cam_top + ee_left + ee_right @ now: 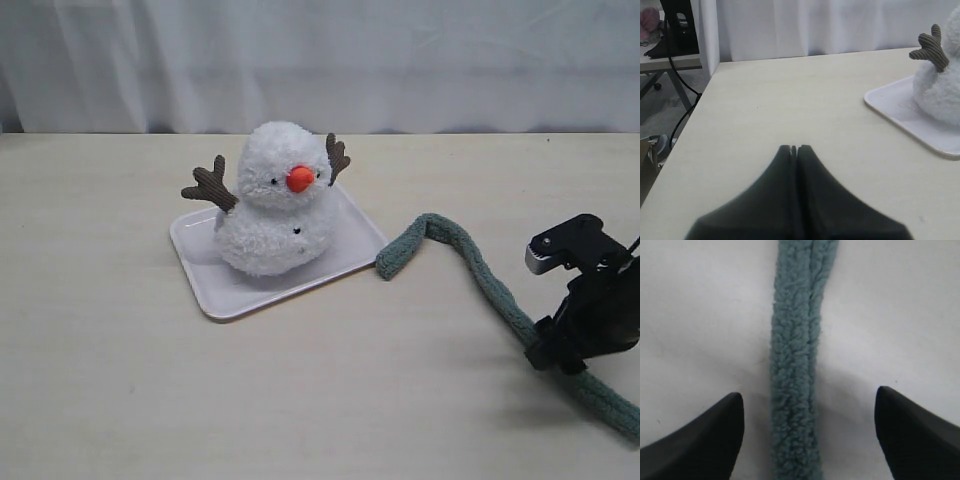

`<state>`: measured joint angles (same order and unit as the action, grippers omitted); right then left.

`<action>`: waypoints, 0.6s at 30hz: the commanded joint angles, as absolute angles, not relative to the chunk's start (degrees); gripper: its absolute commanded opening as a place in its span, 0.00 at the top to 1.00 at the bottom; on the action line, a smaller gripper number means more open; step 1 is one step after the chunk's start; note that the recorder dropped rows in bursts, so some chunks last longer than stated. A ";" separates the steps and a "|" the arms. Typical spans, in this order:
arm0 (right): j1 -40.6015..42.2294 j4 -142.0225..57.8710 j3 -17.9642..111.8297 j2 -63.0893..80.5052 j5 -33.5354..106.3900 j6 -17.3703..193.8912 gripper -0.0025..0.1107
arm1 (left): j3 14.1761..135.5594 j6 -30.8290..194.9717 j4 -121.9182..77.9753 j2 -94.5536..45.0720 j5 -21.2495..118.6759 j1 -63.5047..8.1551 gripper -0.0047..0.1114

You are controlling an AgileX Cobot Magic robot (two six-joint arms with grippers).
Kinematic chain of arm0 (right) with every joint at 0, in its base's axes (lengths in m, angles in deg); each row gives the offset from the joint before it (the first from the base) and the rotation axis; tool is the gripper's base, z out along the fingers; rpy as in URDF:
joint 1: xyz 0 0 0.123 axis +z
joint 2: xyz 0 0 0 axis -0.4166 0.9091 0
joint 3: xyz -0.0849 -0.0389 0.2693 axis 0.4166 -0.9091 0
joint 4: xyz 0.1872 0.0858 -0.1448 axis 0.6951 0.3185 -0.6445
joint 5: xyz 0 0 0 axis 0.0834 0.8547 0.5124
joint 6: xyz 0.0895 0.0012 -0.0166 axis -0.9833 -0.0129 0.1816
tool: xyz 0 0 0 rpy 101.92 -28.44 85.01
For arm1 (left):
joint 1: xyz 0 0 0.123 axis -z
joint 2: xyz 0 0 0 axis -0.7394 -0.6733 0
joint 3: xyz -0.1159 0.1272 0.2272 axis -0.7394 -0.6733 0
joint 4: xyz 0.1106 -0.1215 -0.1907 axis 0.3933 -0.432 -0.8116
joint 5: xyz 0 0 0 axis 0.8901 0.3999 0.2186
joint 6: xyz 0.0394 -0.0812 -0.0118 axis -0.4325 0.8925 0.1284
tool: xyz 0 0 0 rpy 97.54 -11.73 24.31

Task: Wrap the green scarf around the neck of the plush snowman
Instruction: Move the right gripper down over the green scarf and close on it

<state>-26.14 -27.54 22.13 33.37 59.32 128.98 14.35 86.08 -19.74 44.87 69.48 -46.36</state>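
The plush snowman (275, 200) sits upright on a white tray (215, 290), orange nose facing front, brown branch arms raised. The green scarf (470, 265) lies on the table as a long fuzzy strip; one end rests beside the tray's right corner and the rest runs toward the front right. My right gripper (558, 352) hangs low over the scarf's middle stretch. In the right wrist view it (807, 397) is open, a finger on each side of the scarf (795, 365), neither touching it. My left gripper (794, 148) is shut and empty over bare table, with the snowman (940, 90) off to one side.
A white curtain (320, 60) hangs behind the table. In the left wrist view the table's edge (700, 100) drops off near a stand with dark cables (675, 45). The tray (895, 107) rim stands slightly above the tabletop.
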 commanded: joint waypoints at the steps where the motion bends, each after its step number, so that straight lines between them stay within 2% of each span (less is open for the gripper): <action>1: -26.45 -27.58 21.88 35.57 58.45 130.44 0.37 | 14.18 86.28 -19.70 45.07 68.95 -46.46 0.96; 12: -26.45 -27.58 21.88 38.44 56.47 130.44 0.39 | 14.18 86.28 -19.70 45.07 68.95 -46.46 0.96; 15: -26.45 -27.58 21.88 38.44 56.22 130.44 0.49 | 14.18 86.28 -19.70 45.07 68.95 -46.46 0.96; 18: -26.45 -26.45 21.88 38.44 56.84 130.20 0.64 | 14.18 86.28 -19.70 45.07 68.95 -46.46 0.96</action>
